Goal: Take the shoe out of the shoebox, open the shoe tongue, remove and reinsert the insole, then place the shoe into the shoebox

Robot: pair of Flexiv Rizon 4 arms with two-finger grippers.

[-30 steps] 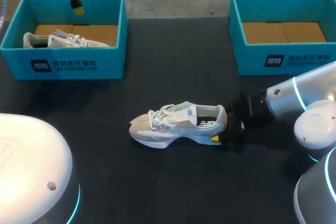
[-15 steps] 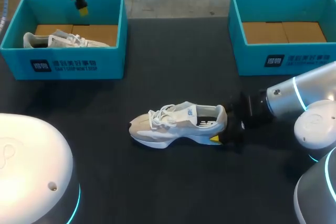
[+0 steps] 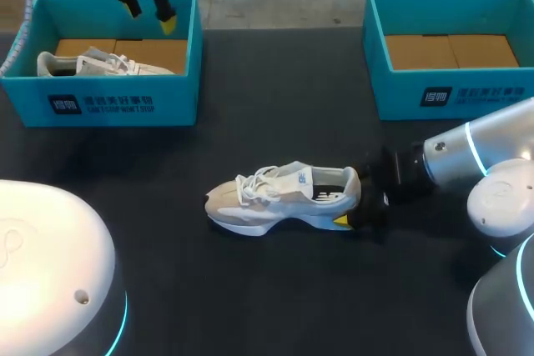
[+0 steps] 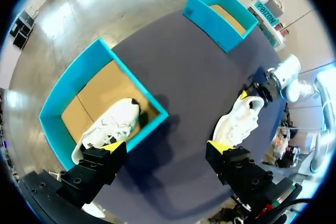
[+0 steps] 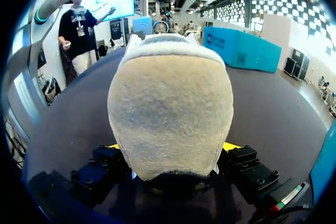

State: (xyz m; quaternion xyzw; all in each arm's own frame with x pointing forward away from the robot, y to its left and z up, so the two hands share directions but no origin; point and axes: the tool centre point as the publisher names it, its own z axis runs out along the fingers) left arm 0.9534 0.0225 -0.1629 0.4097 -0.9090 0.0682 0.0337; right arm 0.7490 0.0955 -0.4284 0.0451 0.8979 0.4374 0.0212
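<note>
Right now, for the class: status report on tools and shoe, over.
Left tool open, above left shoebox. Right tool shut on heel of shoe, upright on table. Nothing between shoe and right shoebox.

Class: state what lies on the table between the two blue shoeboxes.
Only bare dark table, seen in the head view; the unboxed shoe lies nearer the robot.

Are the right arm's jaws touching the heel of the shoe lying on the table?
Touching. The right wrist view shows the shoe wedged heel-first between the right jaws, both yellow tips against it.
</note>
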